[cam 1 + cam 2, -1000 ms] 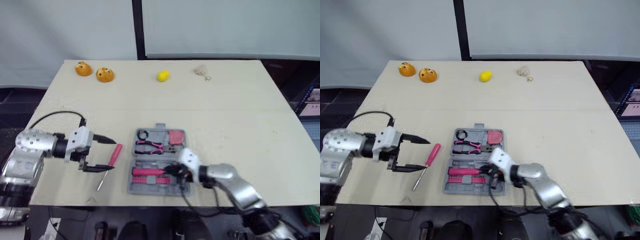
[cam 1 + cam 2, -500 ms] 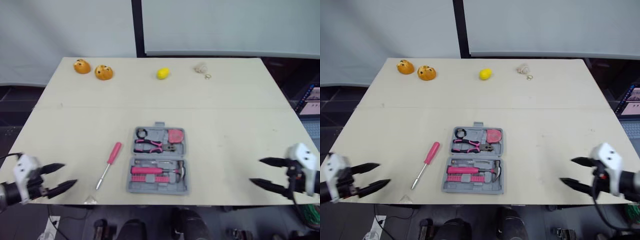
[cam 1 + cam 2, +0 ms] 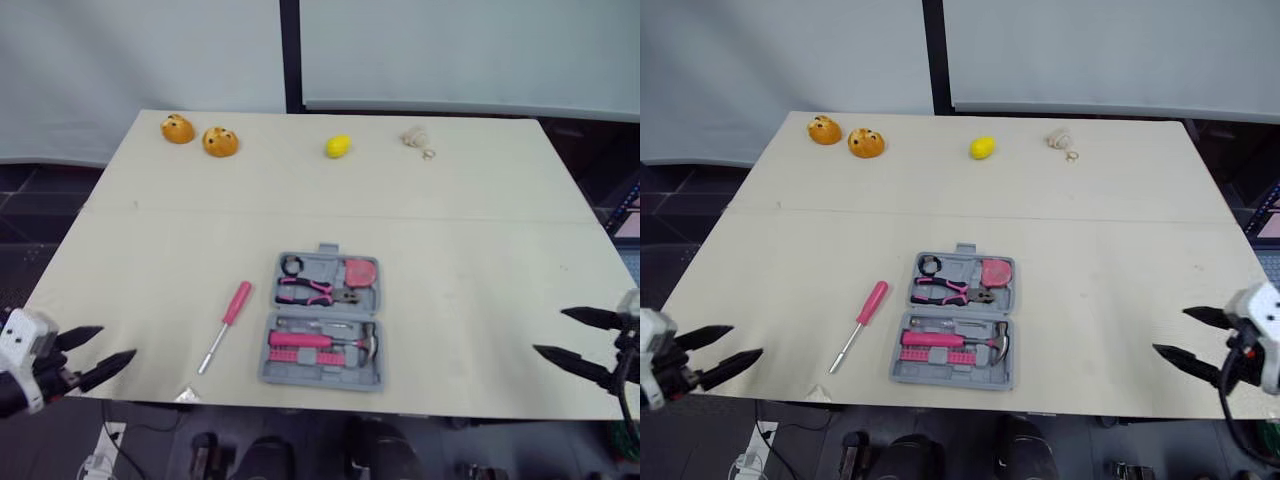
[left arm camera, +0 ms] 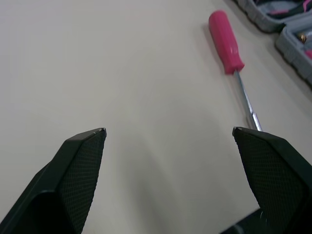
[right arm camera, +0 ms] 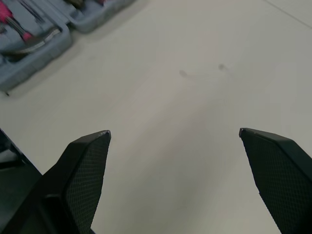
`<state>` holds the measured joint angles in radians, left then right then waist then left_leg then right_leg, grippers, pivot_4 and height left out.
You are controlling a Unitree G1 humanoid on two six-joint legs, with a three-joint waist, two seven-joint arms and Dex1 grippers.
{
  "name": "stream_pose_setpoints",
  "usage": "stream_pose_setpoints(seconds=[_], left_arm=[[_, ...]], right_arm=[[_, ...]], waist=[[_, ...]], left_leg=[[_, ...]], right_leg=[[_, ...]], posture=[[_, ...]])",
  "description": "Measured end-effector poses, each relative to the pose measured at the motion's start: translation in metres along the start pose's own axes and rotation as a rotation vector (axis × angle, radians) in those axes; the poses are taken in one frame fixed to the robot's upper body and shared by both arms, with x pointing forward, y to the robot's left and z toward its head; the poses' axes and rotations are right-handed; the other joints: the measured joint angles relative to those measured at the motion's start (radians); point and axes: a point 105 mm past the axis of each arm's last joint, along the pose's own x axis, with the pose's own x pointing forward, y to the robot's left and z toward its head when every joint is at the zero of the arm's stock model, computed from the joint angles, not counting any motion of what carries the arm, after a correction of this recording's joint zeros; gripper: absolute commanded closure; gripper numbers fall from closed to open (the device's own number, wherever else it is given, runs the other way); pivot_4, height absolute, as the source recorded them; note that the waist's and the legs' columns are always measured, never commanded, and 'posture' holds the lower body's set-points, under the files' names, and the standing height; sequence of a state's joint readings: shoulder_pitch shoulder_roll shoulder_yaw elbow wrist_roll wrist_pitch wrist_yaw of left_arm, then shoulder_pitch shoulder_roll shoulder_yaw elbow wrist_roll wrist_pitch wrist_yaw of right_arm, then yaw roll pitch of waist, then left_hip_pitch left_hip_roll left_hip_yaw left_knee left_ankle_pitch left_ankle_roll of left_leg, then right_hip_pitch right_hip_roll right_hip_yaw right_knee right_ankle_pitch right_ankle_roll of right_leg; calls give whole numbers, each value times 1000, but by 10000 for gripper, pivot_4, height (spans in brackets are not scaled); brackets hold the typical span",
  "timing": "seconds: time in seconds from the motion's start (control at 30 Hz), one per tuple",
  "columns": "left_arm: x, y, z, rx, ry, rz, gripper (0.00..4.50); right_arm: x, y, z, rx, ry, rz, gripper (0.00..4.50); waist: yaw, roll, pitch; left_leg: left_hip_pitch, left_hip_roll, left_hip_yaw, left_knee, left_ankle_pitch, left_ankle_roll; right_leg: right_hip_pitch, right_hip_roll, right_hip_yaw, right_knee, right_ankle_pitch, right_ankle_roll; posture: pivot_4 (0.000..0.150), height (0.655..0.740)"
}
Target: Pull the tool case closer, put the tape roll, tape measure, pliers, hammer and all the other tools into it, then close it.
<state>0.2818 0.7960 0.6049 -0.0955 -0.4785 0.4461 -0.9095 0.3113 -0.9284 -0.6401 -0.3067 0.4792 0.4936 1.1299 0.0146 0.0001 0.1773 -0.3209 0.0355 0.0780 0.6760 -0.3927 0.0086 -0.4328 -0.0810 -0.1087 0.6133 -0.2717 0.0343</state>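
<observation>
A pale table (image 3: 480,250) with a seam (image 3: 480,216) across it stands before light grey wall panels (image 3: 130,50); a dark upright post (image 3: 290,55) divides them; dark floor (image 3: 40,200) flanks its side edges

No text, label, brand or number can be read in these views. The case (image 3: 322,320) shows no legible marking (any print on what lies inside it is too small to tell). The screwdriver (image 3: 225,323) has a plain pink handle, and the table (image 3: 480,250) carries no sign.
</observation>
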Motion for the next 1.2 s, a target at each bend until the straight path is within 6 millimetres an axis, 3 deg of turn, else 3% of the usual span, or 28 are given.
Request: stream_pose_setpoints(seconds=[0.13, 0.23, 0.47, 0.7, 0.93, 1.03, 1.2], left_arm=[[36, -28, 18, -34, -20, -16, 0], [61, -45, 17, -56, 20, -10, 0], [103, -60, 14, -33, 97, 26, 0], [134, -64, 2, -28, 143, 64, 0], [140, -63, 2, 9, 148, 76, 0], [141, -62, 1, 18, 145, 77, 7135], [144, -65, 1, -7, 133, 86, 31577]], right_arm=[[31, 45, 36, -30, -122, 157, 406], [49, 82, 62, -68, -201, 286, 406], [74, 121, 84, -97, -270, 434, 406], [89, 131, 91, -126, -294, 472, 406], [92, 127, 88, -128, -298, 452, 406], [91, 125, 80, -117, -274, 435, 0], [87, 117, 72, -97, -253, 396, 0]], waist=[[0, 0, 0], [0, 0, 0], [9, -2, 0], [9, -2, 1], [10, -3, 1], [10, -3, 1], [10, -3, 0]], left_leg=[[0, 0, 0, 0, 1, -1], [1, 0, 1, 0, 1, -2], [0, -1, 1, 3, 1, -1], [0, -1, 1, 5, 2, -1], [0, -1, 1, 5, 5, -7], [0, -1, 1, 5, 5, -7], [0, -1, 1, 5, 5, -6]], right_leg=[[1, 0, 0, 1, 0, 0], [0, 1, 0, 2, 0, 0], [0, 1, 0, 2, 0, 0], [0, 1, 0, 3, 0, 1], [1, 1, 0, 4, 0, 1], [1, 1, 0, 4, 0, 1], [1, 1, 0, 4, 0, 1]], posture=[[1500, 7292], [1500, 7292], [1500, 7292], [1500, 7292], [1500, 7292], [1500, 7292], [1500, 7292]])
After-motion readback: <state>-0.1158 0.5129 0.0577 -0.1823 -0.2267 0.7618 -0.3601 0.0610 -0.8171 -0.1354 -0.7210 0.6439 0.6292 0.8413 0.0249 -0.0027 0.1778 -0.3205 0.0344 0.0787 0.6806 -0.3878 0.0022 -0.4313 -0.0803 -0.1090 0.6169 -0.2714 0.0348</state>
